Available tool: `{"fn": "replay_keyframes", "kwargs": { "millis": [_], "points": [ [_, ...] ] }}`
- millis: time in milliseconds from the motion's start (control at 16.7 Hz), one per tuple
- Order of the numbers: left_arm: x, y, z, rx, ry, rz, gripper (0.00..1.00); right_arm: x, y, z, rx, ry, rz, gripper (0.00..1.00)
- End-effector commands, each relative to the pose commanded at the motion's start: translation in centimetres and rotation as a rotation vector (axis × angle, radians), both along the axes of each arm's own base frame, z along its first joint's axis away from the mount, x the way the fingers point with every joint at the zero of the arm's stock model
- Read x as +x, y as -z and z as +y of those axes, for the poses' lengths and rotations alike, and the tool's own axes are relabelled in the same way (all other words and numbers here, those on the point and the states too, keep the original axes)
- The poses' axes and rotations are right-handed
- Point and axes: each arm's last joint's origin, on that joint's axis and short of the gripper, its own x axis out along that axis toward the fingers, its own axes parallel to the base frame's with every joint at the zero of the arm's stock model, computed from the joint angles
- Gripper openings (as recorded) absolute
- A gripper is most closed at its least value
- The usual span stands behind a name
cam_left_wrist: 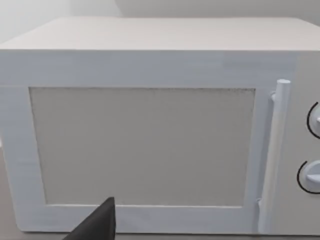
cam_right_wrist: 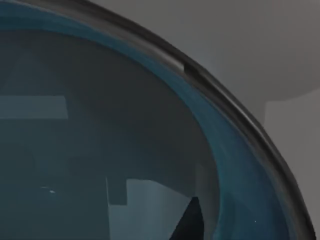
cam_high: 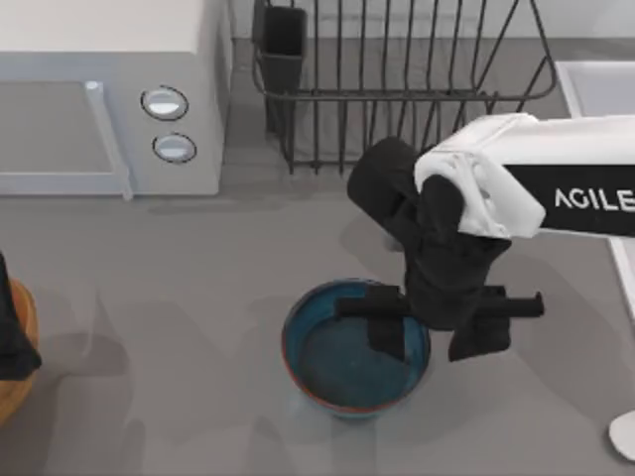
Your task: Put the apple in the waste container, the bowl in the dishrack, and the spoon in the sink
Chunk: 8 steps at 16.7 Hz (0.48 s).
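At the bowl [cam_high: 342,372], front-centre of the table [cam_high: 198,297], our right gripper [cam_high: 429,342] hangs over the right side of the rim, one finger inside the bowl, one outside; whether they pinch the rim we cannot tell. The right arm's sleeve reads "AGILE", cut off at the edge. Dishrack [cam_high: 397,79] sits behind the bowl, sink [cam_high: 595,84] at far right, spoon [cam_high: 625,434] near the front right corner. Waste container [cam_high: 15,357] is at the left edge, our left gripper [cam_high: 12,342] over it, facing the microwave [cam_left_wrist: 150,140]; finger state unclear.
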Motion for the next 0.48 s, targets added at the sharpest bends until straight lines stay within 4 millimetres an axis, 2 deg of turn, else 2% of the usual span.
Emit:
{"fn": "replay_keyframes", "kwargs": {
  "millis": [240,480],
  "points": [
    [0.00,0.00,0.00,0.000,0.000,0.000,1.00,0.00,0.00,0.00,0.000,0.000,0.000,0.02],
    [0.00,0.00,0.00,0.000,0.000,0.000,1.00,0.00,0.00,0.00,0.000,0.000,0.000,0.00]
  ]
}}
